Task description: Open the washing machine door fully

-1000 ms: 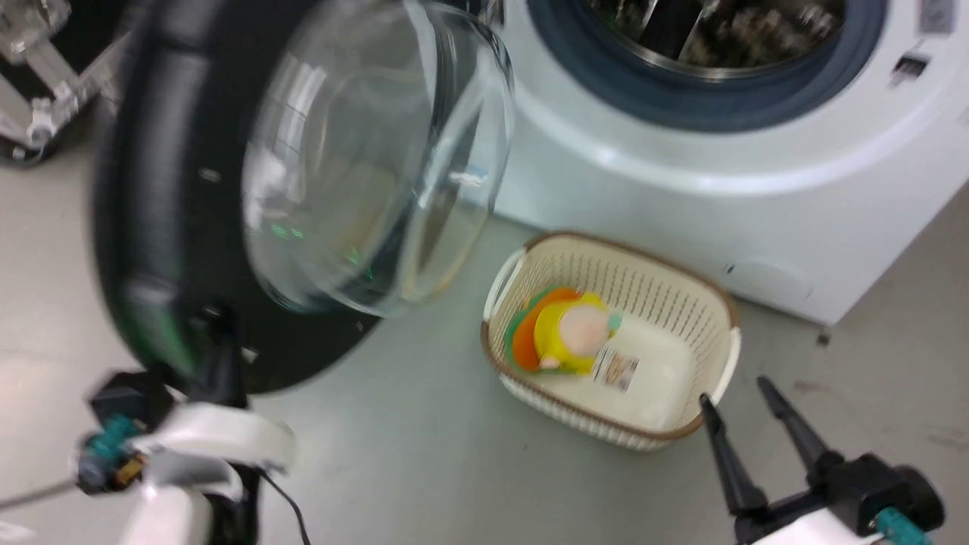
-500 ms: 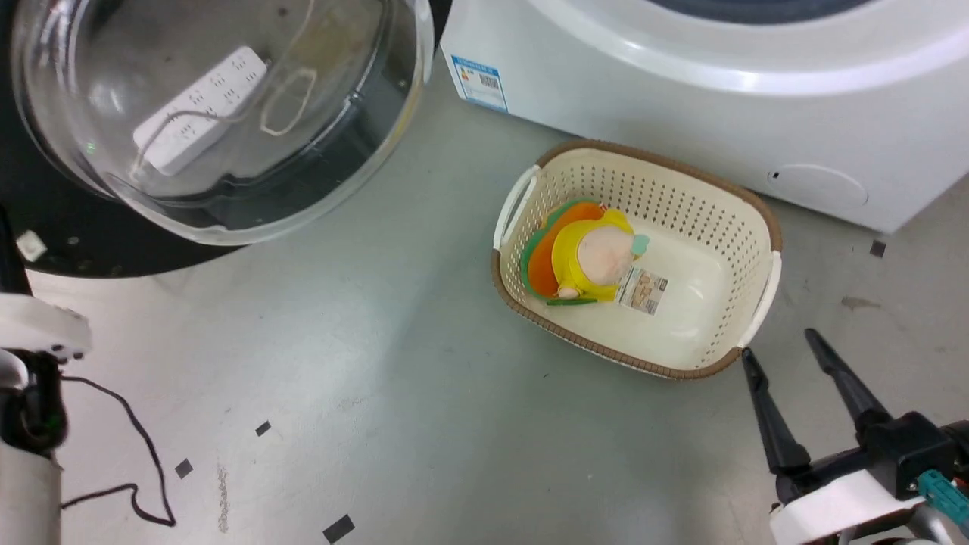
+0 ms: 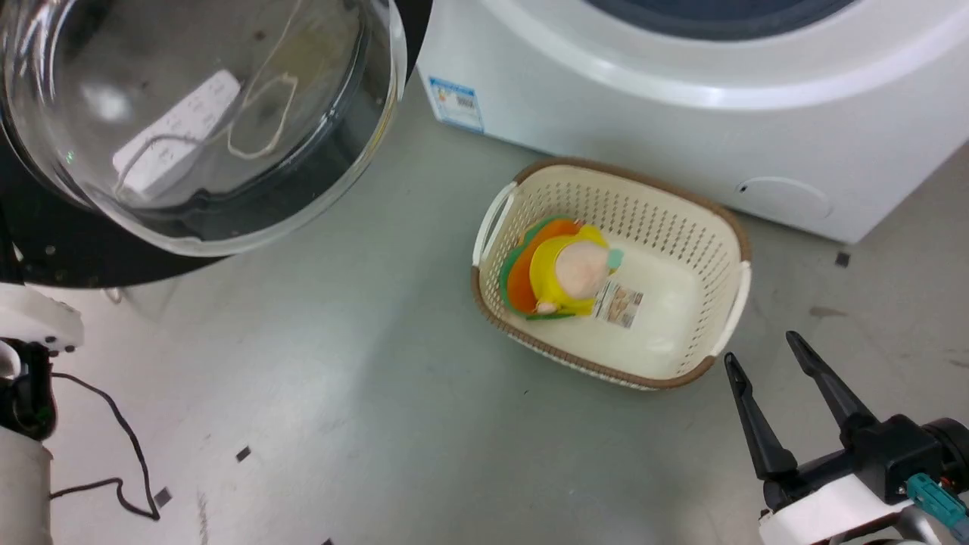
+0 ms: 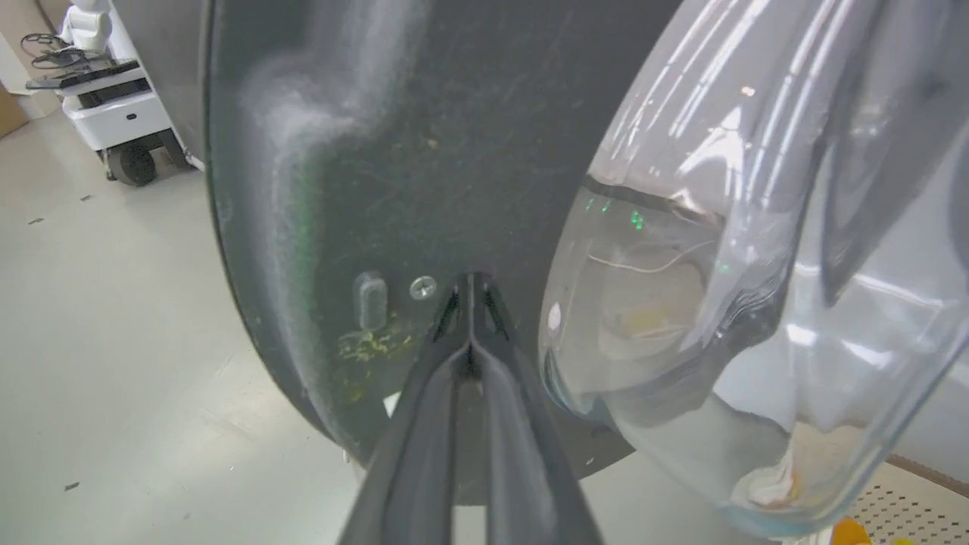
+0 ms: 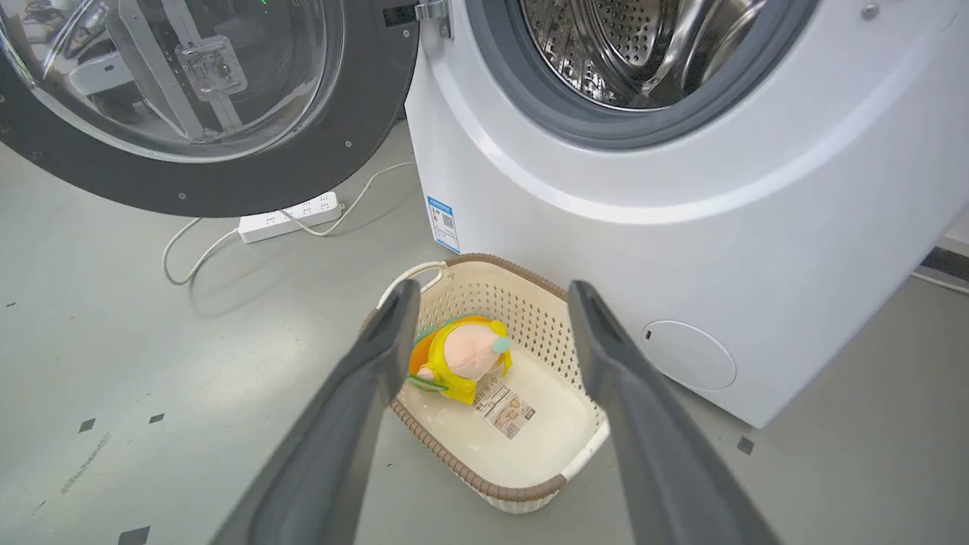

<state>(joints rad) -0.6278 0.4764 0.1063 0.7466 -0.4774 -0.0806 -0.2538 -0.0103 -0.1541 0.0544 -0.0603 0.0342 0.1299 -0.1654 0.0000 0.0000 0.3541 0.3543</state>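
The washing machine door (image 3: 45, 257) stands swung out to the left of the white machine (image 3: 681, 113), its clear glass bowl (image 3: 197, 113) bulging toward me. In the right wrist view the door (image 5: 204, 182) hangs wide open on its hinge beside the steel drum (image 5: 628, 45). My left gripper (image 4: 469, 284) is shut, tips against the door's black inner face (image 4: 424, 151) next to the glass bowl (image 4: 757, 303). In the head view only the white left wrist (image 3: 30, 325) is visible below the door. My right gripper (image 3: 759, 348) hovers open and empty by the basket, and its fingers (image 5: 378, 363) frame it.
A cream basket (image 3: 727, 227) holding a yellow and orange plush toy (image 3: 564, 276) sits on the floor before the machine. A white power strip (image 5: 288, 217) with its cord lies under the door. A black cable (image 3: 113, 424) trails at the left. A wheeled white unit (image 4: 113, 113) stands beyond the door.
The head camera has tilted down and shifted, so the whole picture moved. The door stands farther out from the machine's opening than a second ago, with my left arm following it. The right gripper stays open.
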